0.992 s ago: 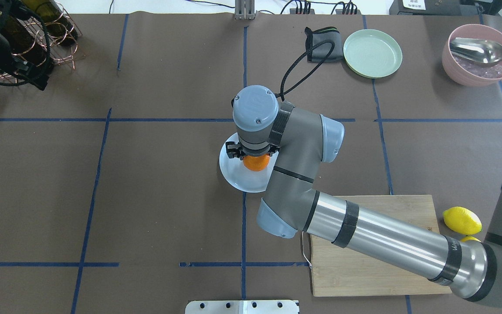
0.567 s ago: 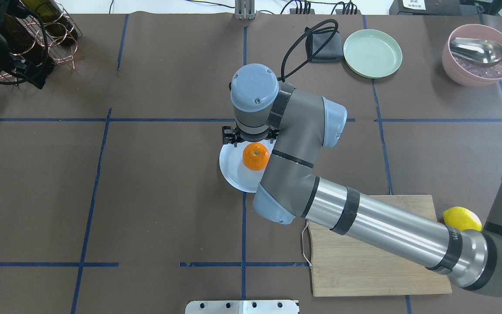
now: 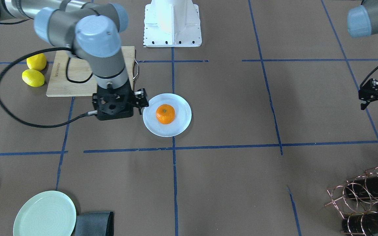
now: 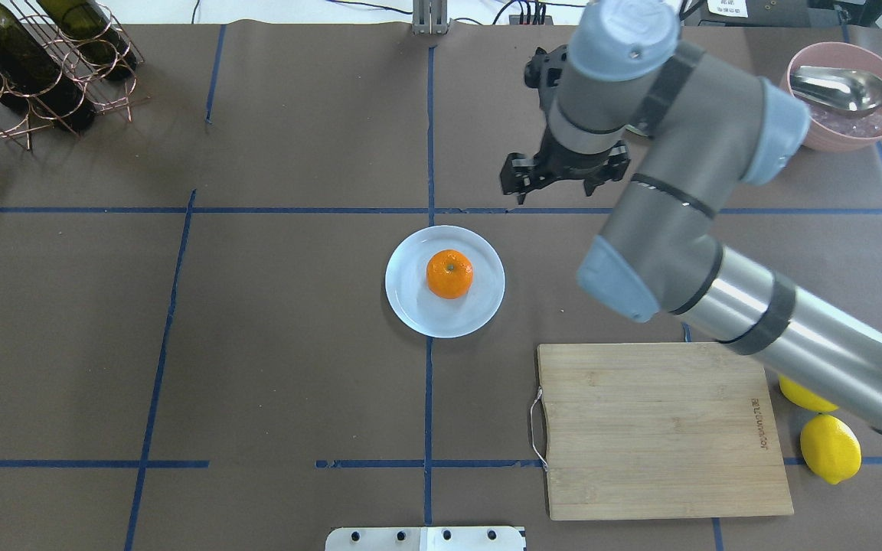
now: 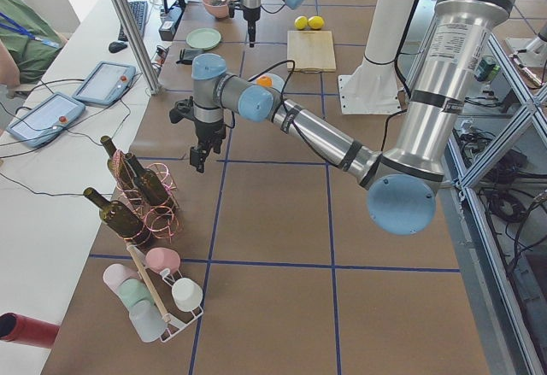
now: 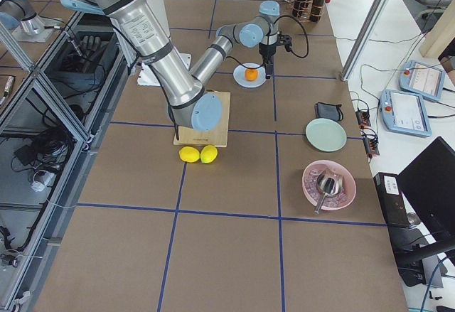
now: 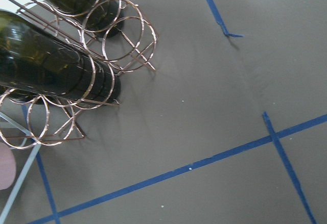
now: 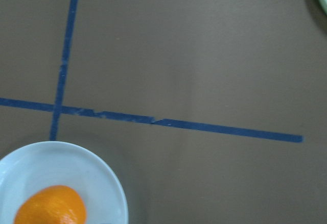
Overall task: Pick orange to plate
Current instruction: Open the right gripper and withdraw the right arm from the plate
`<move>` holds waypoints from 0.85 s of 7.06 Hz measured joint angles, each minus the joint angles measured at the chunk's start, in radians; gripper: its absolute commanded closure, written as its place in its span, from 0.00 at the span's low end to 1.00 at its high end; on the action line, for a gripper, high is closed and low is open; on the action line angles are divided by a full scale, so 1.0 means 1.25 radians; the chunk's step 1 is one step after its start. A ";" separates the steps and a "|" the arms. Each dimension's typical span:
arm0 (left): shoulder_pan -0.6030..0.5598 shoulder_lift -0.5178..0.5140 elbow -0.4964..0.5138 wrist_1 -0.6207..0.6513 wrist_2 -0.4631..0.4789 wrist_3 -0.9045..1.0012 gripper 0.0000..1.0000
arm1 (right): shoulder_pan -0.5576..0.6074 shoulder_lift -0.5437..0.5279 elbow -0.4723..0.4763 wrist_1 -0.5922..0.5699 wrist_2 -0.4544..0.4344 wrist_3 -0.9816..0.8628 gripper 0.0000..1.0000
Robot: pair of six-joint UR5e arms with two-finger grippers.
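Note:
The orange [image 4: 449, 274] rests in the middle of the pale bluish-white plate [image 4: 410, 306] at the table's centre, and nothing touches it. My right gripper [image 4: 563, 177] hangs open and empty above the table, up and to the right of the plate. Seen from the front-facing camera, the orange [image 3: 165, 113] sits on the plate [image 3: 180, 126] with the right gripper [image 3: 118, 106] just to its left. In the right wrist view only the plate's rim [image 8: 110, 183] and the orange [image 8: 50, 204] show in the bottom left corner. My left gripper [image 3: 369, 93] hovers far off, open and empty.
A wooden cutting board [image 4: 659, 428] lies at the near right with two lemons [image 4: 830, 448] beside it. A light green plate [image 3: 44, 214] and a dark cloth [image 3: 94, 223] lie at the far side. A pink bowl with a spoon [image 4: 843, 96] sits far right, a wine-bottle rack [image 4: 35, 61] far left.
My right gripper has let go of the orange, risen and moved a short way to the right. The orange stays on the plate. The left arm has left the overhead view.

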 measured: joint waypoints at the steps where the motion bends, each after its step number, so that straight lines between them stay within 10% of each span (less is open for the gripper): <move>1: -0.043 0.047 0.007 -0.001 -0.040 0.028 0.00 | 0.074 -0.056 0.020 -0.003 0.056 -0.092 0.00; 6: -0.155 0.115 0.092 -0.025 -0.164 0.096 0.00 | 0.411 -0.287 -0.039 -0.002 0.237 -0.622 0.00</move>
